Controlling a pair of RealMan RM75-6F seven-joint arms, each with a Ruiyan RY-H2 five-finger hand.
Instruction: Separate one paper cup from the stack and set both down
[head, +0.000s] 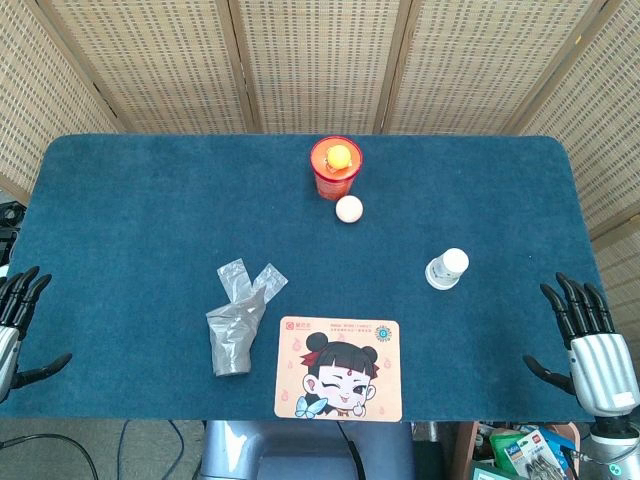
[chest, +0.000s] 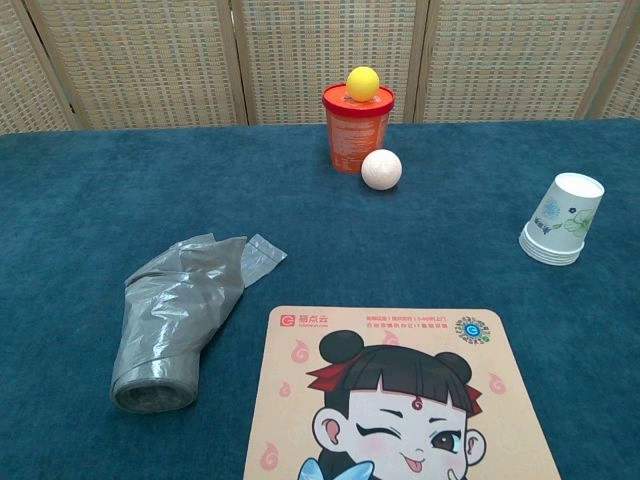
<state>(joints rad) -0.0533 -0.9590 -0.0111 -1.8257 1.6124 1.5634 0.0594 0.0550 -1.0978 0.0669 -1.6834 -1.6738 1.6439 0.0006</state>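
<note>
A stack of white paper cups stands upside down on the blue table, right of centre; in the chest view the paper cup stack shows a floral print and several rims at its base. My right hand hangs at the table's right front edge, fingers spread, holding nothing, well to the right of the cups. My left hand is at the left front edge, fingers apart, empty. Neither hand shows in the chest view.
An orange cup with a yellow ball on top stands at the back centre, a white ball just in front. A grey plastic bag lies left of a cartoon mat at the front edge.
</note>
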